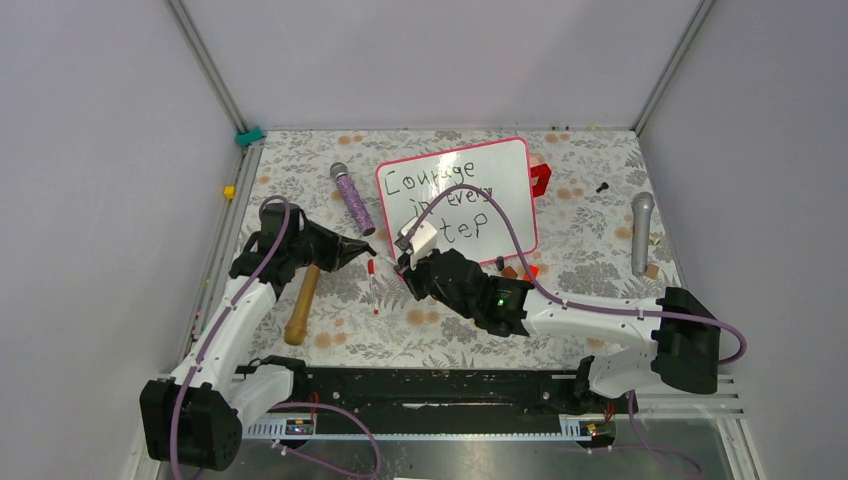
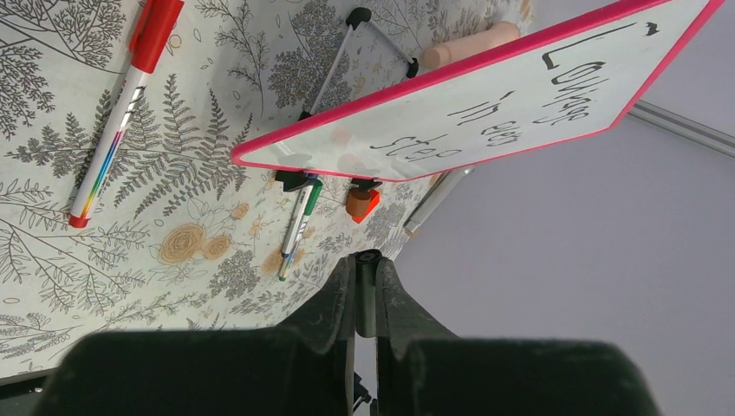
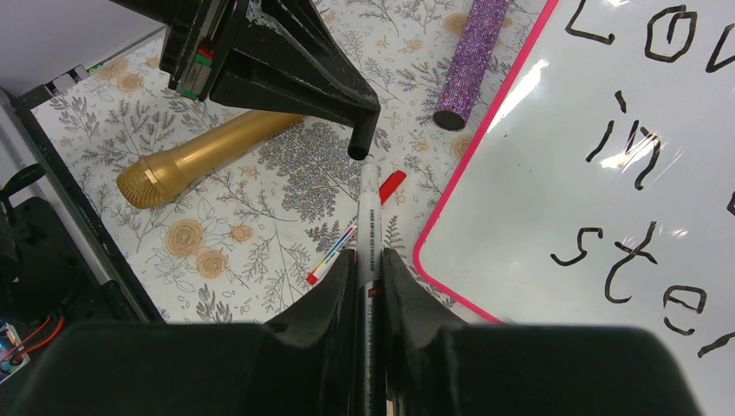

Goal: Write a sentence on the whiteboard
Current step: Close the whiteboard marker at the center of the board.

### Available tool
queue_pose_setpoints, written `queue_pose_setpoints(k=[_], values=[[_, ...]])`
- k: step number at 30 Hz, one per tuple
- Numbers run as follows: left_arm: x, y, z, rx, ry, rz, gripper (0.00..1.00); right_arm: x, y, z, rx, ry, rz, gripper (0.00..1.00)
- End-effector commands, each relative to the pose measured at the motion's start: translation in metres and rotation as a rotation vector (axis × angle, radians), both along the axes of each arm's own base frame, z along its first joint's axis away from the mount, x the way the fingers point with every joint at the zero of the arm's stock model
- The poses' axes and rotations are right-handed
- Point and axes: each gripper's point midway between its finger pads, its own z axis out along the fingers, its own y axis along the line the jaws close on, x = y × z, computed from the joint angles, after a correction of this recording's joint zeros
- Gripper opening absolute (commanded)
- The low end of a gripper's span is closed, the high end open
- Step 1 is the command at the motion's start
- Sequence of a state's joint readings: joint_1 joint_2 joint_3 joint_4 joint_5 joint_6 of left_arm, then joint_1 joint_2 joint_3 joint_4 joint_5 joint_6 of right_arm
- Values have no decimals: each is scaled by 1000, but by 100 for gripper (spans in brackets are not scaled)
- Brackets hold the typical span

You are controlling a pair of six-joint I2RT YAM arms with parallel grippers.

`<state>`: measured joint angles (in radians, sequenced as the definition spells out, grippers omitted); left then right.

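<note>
The whiteboard [image 1: 470,175] with its pink-red frame stands tilted at the table's middle back. The sentence [image 1: 445,200] in black marker reads "Courage in every step". It also shows in the left wrist view [image 2: 485,121]. My right gripper [image 3: 367,256] is shut on a white-barrelled marker [image 3: 367,217], just left of the whiteboard's [image 3: 572,173] near corner. My left gripper [image 2: 367,260] is shut on a black marker cap [image 2: 367,290]. In the right wrist view the cap [image 3: 359,143] hangs from the left gripper's fingers [image 3: 295,74], its mouth right at the marker's tip.
A red-capped marker [image 1: 373,285] lies on the floral cloth under the grippers. A gold microphone [image 1: 303,300] lies at the left, a purple glitter one [image 1: 352,198] beside the board, a grey one [image 1: 641,230] at the right. A green marker [image 2: 295,230] and an orange block [image 2: 361,201] lie by the board's edge.
</note>
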<state>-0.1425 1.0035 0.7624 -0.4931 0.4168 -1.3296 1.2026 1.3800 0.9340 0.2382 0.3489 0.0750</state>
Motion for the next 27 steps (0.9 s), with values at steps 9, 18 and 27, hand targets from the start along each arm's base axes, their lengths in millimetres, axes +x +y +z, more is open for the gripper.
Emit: queue_pose_setpoints(k=[9, 18, 27], values=[[9, -6, 10, -59, -24, 3, 0, 3, 17, 29, 84, -36, 6, 0], [8, -5, 4, -56, -13, 4, 0, 5, 20, 30, 84, -39, 3, 0], [3, -7, 5, -82, -9, 2, 0, 10, 24, 24, 58, -45, -10, 0]])
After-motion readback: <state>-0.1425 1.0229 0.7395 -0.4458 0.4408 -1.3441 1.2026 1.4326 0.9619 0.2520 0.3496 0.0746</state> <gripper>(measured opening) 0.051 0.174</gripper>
